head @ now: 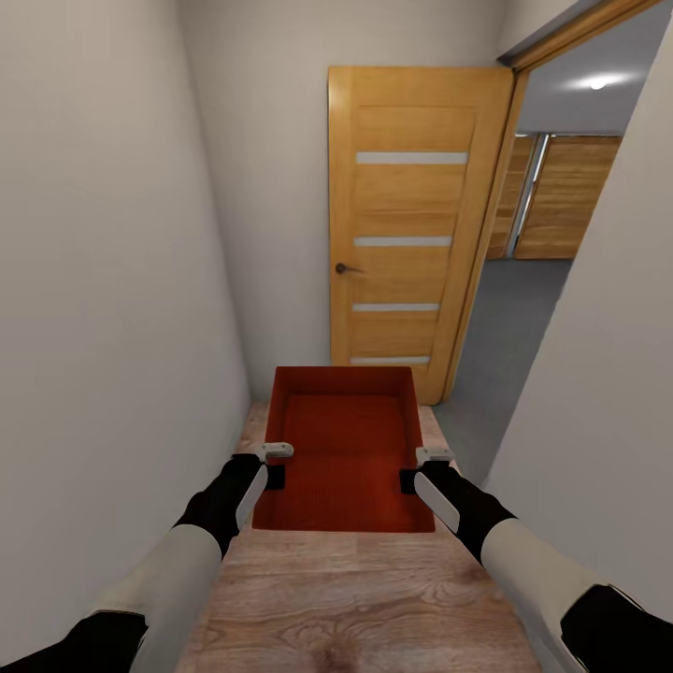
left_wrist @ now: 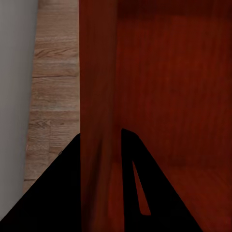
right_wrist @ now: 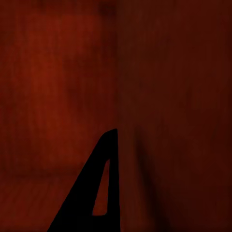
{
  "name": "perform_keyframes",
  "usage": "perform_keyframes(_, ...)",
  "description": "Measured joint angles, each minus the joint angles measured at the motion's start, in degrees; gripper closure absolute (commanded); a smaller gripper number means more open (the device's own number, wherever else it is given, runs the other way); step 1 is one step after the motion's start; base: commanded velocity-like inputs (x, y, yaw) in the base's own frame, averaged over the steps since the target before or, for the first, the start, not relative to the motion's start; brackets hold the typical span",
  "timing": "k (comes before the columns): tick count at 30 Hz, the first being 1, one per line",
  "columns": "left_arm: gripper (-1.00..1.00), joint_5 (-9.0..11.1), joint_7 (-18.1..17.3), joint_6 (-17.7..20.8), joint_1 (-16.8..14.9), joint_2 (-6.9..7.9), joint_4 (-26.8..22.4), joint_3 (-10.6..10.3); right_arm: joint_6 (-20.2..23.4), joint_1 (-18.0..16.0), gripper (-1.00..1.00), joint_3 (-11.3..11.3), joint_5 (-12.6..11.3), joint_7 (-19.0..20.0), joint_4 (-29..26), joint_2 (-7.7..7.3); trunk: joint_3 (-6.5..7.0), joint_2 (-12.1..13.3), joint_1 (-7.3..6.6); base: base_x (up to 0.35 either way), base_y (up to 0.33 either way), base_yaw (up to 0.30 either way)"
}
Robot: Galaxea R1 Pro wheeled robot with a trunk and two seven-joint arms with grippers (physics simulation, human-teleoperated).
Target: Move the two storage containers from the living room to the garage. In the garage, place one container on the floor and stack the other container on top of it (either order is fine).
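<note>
Both arms reach up from the bottom corners of the head view to the container (head: 344,449), low centre, its long axis pointing up-frame. Left gripper (head: 273,472) clamps its left wall, right gripper (head: 411,477) its right wall, equally near. Beyond, upper right, the doorway (head: 523,308) onto grey floor (head: 509,318) lies right of the box's axis. Left wrist view adds a finger (left_wrist: 53,193) outside the wall.

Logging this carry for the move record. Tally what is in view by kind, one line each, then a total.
Red boxes: 1, the box held between both arms
Grippers: 2, the left gripper and the right gripper, each on a side wall
Wooden doors: 1, the door standing open ahead
Total: 4
</note>
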Motion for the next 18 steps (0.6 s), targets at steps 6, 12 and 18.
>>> perform_keyframes(6, 1.0, 0.06, 0.04, -0.01, 0.0, 0.0, 0.0, -0.02, 0.0, 0.0, 1.0, 0.0, 0.0, 0.01, 0.0, -0.01, 0.0, 0.0, 0.0, 0.323, 0.0, 0.0)
perform_keyframes(12, 1.0, 0.1, 0.07, -0.01, 0.0, 0.0, 0.01, -0.04, -0.01, 0.0, 1.0, 0.04, -0.04, 0.0, 0.0, -0.02, 0.0, 0.0, 0.0, 0.323, 0.0, 0.0)
perform_keyframes(18, 1.0, 0.05, 0.04, -0.02, 0.0, 0.0, 0.01, -0.03, -0.03, 0.0, 1.0, 0.09, -0.12, -0.04, -0.01, -0.02, 0.0, 0.0, 0.0, 0.323, 0.0, 0.0)
